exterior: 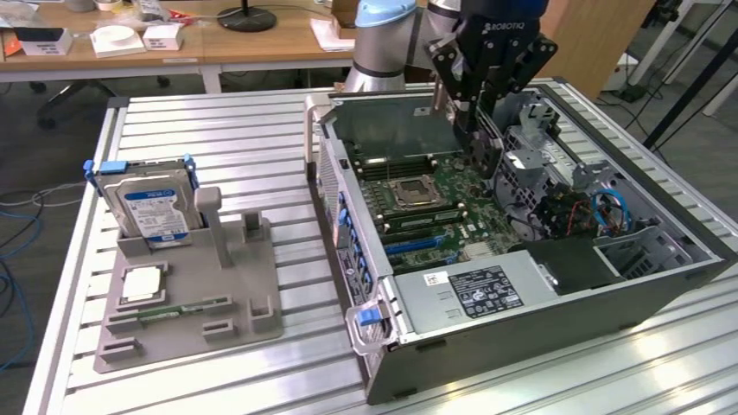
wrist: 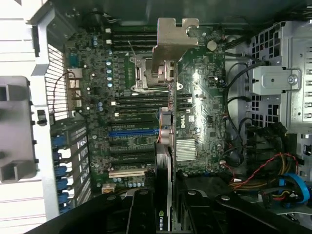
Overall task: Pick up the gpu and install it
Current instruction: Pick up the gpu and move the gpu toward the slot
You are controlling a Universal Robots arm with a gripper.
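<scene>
The gpu (wrist: 165, 161) hangs edge-on over the motherboard (wrist: 200, 107) of the open computer case (exterior: 542, 303), with its silver bracket (wrist: 175, 39) at the far end. My gripper (wrist: 163, 207) is shut on it, one finger on each face. In the exterior view the gripper (exterior: 471, 111) stands over the back of the case with the dark gpu (exterior: 476, 147) hanging below it, above the board near the CPU socket (exterior: 413, 192). The card is turned crosswise to the expansion slots, near the blue slot (wrist: 131, 132); whether it touches one I cannot tell.
A grey stand (exterior: 190, 303) at the exterior view's left holds a blue-labelled hard drive (exterior: 150, 206), a CPU (exterior: 141, 284) and a RAM stick (exterior: 173, 311). Drive cages and cables (exterior: 600, 216) fill the case's right side. Desks stand behind the slatted table (exterior: 231, 130).
</scene>
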